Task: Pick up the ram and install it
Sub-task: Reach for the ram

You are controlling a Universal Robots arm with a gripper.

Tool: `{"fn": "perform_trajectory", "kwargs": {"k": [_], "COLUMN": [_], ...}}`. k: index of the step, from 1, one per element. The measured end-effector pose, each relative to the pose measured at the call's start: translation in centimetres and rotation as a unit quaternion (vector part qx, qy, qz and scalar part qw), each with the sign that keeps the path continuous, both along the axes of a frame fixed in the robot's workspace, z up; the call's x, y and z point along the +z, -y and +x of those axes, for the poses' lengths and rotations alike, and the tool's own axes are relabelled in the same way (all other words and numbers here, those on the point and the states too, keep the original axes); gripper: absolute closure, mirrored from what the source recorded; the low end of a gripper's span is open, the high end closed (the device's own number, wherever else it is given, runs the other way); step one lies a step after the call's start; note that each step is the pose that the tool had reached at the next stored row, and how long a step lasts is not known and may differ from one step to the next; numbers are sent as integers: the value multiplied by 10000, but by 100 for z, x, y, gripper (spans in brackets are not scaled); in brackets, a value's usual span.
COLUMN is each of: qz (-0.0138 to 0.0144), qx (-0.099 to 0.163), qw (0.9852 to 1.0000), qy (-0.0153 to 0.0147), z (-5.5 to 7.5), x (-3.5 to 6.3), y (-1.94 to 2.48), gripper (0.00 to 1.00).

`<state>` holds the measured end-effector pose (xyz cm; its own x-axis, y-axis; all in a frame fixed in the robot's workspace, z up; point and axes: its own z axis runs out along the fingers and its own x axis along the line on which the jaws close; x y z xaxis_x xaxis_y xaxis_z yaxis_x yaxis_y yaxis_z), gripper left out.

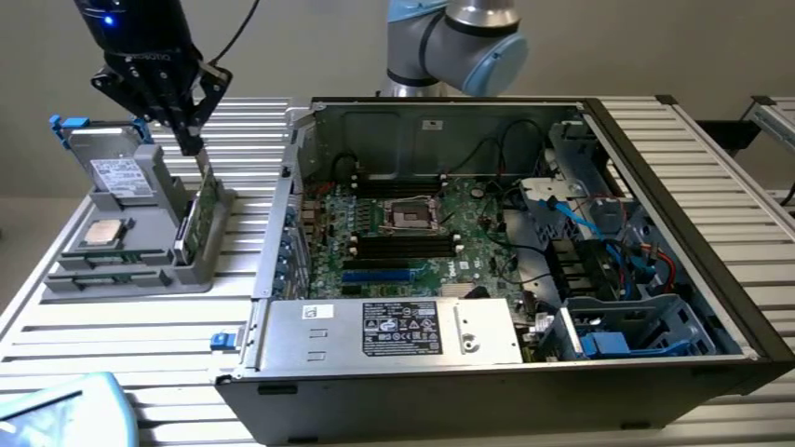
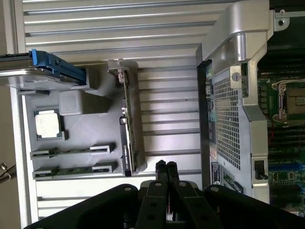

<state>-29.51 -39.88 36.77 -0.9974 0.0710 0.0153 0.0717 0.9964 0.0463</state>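
Far left of the exterior view: grey plastic holder tray (image 1: 118, 277) on the white slatted metal table (image 1: 162, 363). It carries a silver hard drive with blue clips (image 1: 121, 174) at the back and a square silvery processor chip (image 1: 104, 233) in front of it. The ram (image 1: 199, 214) (image 2: 127, 133), two long thin green board sticks, stands on edge in the slots across the tray's front, not lifted. The black claw (image 1: 189, 140) (image 2: 166, 167) hangs tips-down in the upper left, near the expansion card on the tray's right-hand side, fingers together with nothing between them. Centre to right: open black computer case (image 1: 621, 382), green motherboard (image 1: 423, 251) with long black slots (image 1: 404, 244), and a silver power supply box (image 1: 397, 328) at the front.
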Motion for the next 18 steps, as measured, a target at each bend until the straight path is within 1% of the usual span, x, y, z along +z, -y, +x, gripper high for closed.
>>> {"fn": "perform_trajectory", "kwargs": {"k": [2,4,6,9,13,18], "qz": [0,0,-1,-3,-8,-13], "qx": [1,6,15,39,79,139], "qw": [10000,10000,10000,10000,9999,9998], "qy": [-20,-29,-40,-53,-84,-136], "z": [-89,-163,-207,-248,-293,-333], "x": [-27,-58,-82,-109,-140,-174], "y": [0,0,1,2,5,8], "gripper": [90,90,90,90,90,90]}}
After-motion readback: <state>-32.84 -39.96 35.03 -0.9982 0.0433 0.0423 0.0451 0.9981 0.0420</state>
